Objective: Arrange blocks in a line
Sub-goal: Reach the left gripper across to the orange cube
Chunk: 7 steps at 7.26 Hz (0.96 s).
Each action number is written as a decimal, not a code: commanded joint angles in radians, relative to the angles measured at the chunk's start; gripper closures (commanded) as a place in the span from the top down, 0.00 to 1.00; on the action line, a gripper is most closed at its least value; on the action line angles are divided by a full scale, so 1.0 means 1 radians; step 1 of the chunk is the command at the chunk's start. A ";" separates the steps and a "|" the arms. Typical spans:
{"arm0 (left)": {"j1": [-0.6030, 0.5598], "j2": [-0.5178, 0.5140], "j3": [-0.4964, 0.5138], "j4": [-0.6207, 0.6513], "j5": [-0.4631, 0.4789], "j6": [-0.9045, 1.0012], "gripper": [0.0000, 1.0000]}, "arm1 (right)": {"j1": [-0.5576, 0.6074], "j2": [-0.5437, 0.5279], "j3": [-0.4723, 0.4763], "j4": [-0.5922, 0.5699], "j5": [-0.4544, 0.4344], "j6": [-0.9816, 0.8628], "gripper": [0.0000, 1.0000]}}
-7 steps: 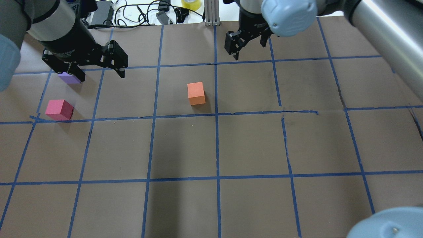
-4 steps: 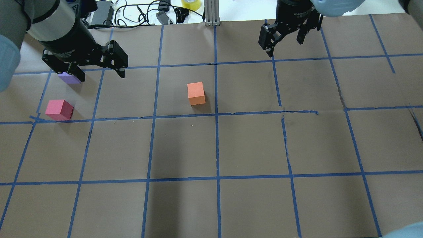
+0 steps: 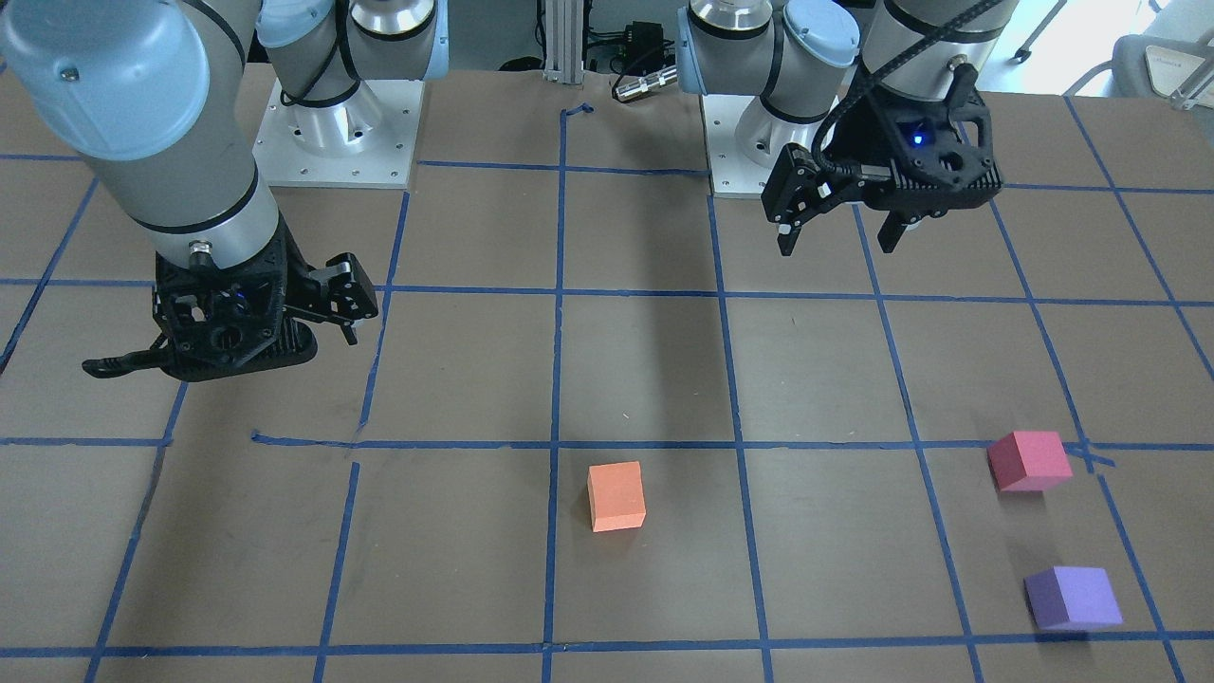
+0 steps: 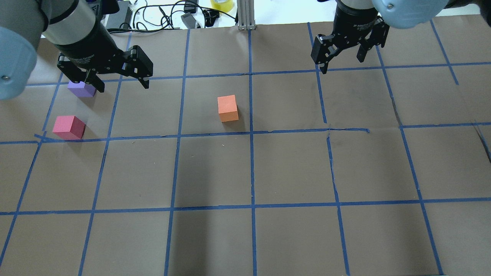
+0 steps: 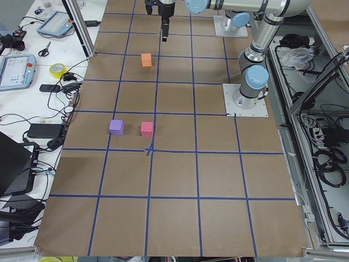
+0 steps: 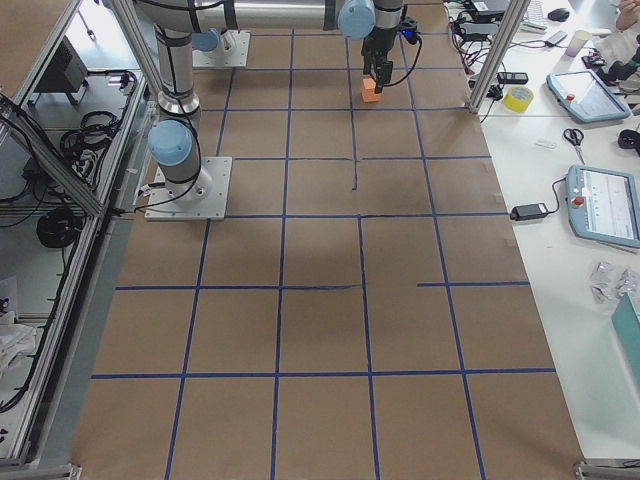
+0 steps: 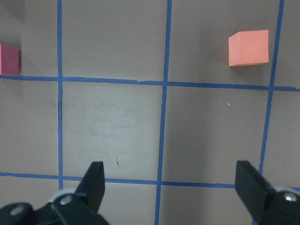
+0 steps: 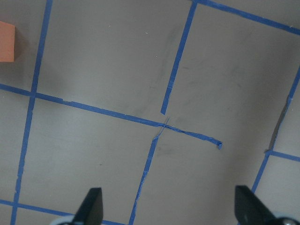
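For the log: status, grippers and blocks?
Left gripper, right gripper open, empty. Orange block mid-table; pink block, purple block on left side. No line yet. Nothing blocking.

Looking down on brown paper (image 8: 103, 56) crossed by blue tape lines (image 8: 93, 108). An orange block (image 8: 6, 42) sits cut off at the upper left edge. The right gripper (image 8: 171, 208) shows 2 fingertips, wide apart, along the bottom.

Brown-paper table (image 4: 291, 168) with blue tape grid (image 4: 252, 206). Orange block (image 4: 227, 108) upper centre of overhead view; pinkish-red block (image 4: 68, 127) far left; purple block (image 4: 81, 89) near, above it. All apart.
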State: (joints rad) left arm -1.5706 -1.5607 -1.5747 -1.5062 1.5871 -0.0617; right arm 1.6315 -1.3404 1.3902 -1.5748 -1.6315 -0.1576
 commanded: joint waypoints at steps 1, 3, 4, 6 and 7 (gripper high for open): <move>-0.002 -0.117 -0.013 0.205 -0.056 0.003 1.00 | -0.002 -0.066 0.079 -0.002 -0.005 0.229 1.00; -0.022 -0.252 -0.011 0.380 -0.120 -0.048 1.00 | -0.006 -0.083 0.067 -0.022 0.001 0.237 1.00; -0.066 -0.318 -0.007 0.452 -0.124 -0.152 1.00 | -0.009 -0.095 0.067 -0.025 0.001 0.236 1.00; -0.138 -0.425 -0.002 0.596 -0.118 -0.265 1.00 | -0.007 -0.140 0.087 -0.013 0.013 0.187 1.00; -0.164 -0.465 -0.001 0.625 -0.113 -0.276 1.00 | -0.010 -0.143 0.089 -0.022 0.075 0.120 1.00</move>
State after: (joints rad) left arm -1.6993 -1.9687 -1.5777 -0.9388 1.4711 -0.2992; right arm 1.6237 -1.4738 1.4747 -1.5907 -1.6091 0.0311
